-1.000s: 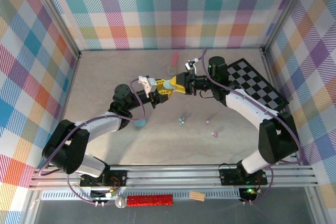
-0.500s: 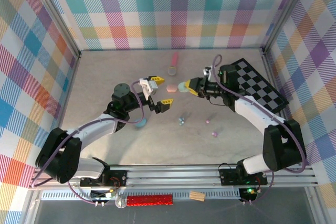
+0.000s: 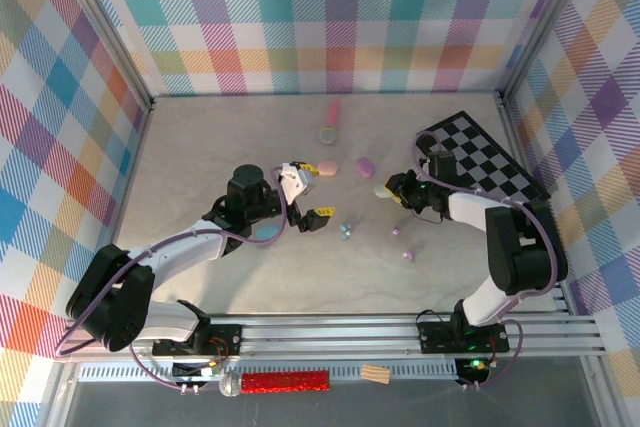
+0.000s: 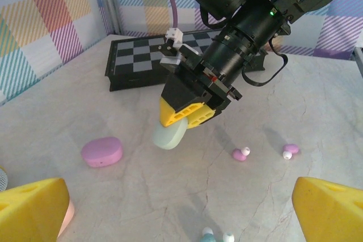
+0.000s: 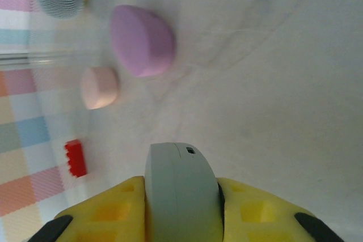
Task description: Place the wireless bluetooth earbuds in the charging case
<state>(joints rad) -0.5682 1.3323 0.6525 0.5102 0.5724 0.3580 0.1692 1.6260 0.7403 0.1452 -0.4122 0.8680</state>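
My right gripper [image 3: 388,190] is shut on a pale mint charging case [image 4: 169,135], held low over the table with its lid closed; the seam shows between the yellow fingers [image 5: 108,211]. My left gripper [image 3: 312,191] stands open with nothing between its fingers [image 4: 332,211], facing the held case from the left. The earbuds lie loose on the table: two pink-purple ones [image 4: 241,153] [image 4: 290,151] to the right of the case and a teal pair [image 4: 215,236] near my left gripper. In the top view the teal earbuds [image 3: 345,230] and the purple earbuds [image 3: 396,231] [image 3: 408,255] lie between the arms.
A purple case [image 3: 363,165] and a pink case [image 5: 99,87] lie behind the held one, and a blue case [image 3: 265,232] lies under the left arm. A small microphone [image 3: 328,132] with a pink handle lies further back. A checkerboard [image 3: 480,162] is at the right.
Both grippers met at the mint case a second ago. The left gripper has opened and come down a little. The right gripper has carried the case right and lower.
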